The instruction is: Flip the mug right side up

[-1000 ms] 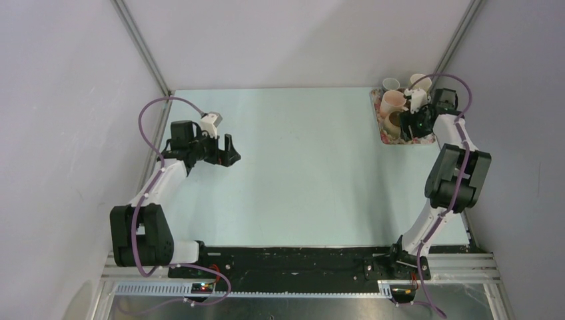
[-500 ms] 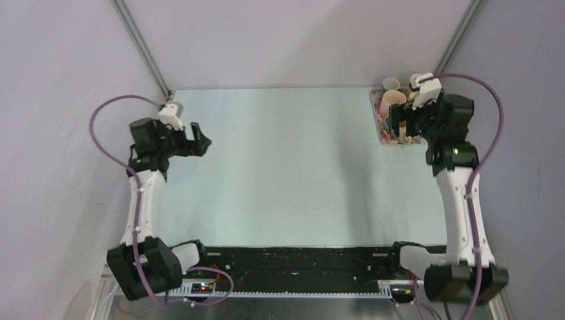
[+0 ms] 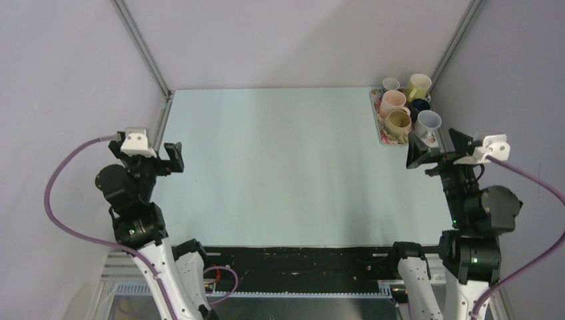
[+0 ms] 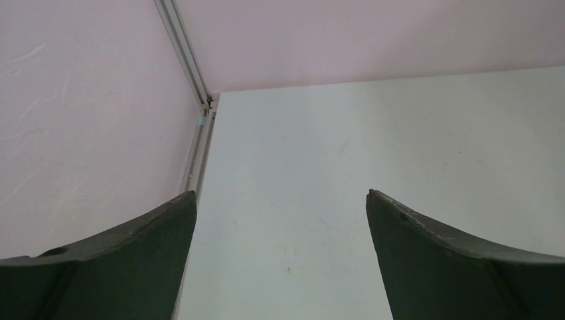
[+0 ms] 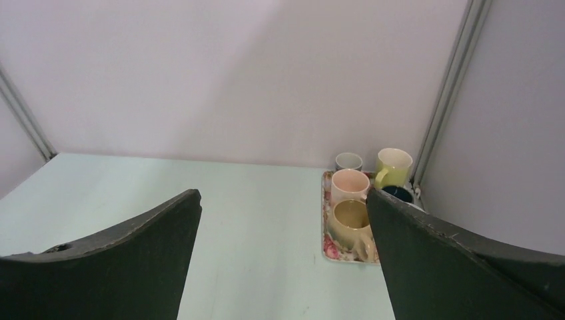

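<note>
Table [image 3: 280, 173], one o'clock: tray [image 3: 384, 140] of upright mugs [image 3: 398, 124].
Overhead and right wrist views: grey mug [image 3: 428, 123].
Left gripper [image 4: 280, 195], right gripper [image 5: 283, 193]: wide open, empty.

Glossy glazed mugs [image 5: 350, 223] on a flower-printed tray [image 5: 329, 248] — matt, smooth table [image 3: 280, 173], brushed metal posts [image 3: 143, 50].

The top camera looks down from high above the near edge at the whole table [image 3: 280, 167]. The left wrist camera faces the far left corner. The right one faces the tray [image 5: 326, 248] of mugs [image 5: 351, 220], also seen from above.
</note>
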Robot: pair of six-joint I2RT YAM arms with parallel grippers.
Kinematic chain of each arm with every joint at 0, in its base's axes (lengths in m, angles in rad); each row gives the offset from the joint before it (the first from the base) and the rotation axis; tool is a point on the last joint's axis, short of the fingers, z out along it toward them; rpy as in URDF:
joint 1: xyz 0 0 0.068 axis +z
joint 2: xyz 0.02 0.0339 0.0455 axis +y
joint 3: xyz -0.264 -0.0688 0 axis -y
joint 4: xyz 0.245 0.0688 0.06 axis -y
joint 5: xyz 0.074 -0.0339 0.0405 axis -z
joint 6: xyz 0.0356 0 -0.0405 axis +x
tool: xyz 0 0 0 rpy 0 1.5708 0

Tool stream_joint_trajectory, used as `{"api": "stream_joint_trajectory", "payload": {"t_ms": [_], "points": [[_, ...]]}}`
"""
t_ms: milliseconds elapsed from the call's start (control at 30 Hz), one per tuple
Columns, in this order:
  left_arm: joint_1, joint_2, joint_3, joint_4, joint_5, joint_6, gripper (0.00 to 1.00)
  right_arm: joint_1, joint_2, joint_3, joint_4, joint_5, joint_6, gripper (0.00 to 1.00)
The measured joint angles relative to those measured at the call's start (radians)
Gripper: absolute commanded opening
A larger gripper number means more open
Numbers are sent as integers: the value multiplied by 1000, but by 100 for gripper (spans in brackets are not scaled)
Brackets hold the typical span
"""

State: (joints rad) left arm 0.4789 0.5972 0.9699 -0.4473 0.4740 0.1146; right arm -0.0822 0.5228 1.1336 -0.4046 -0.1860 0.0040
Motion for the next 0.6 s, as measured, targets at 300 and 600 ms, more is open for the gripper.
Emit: {"api": "stream_joint_trajectory", "payload": {"t_ms": [300, 600], "points": [[0, -80, -208, -51, 14, 52, 100, -20, -94, -182, 14, -21, -15, 99], [0, -69, -238, -58, 46, 55, 100, -26, -114, -278, 74, 58, -15, 99]]}}
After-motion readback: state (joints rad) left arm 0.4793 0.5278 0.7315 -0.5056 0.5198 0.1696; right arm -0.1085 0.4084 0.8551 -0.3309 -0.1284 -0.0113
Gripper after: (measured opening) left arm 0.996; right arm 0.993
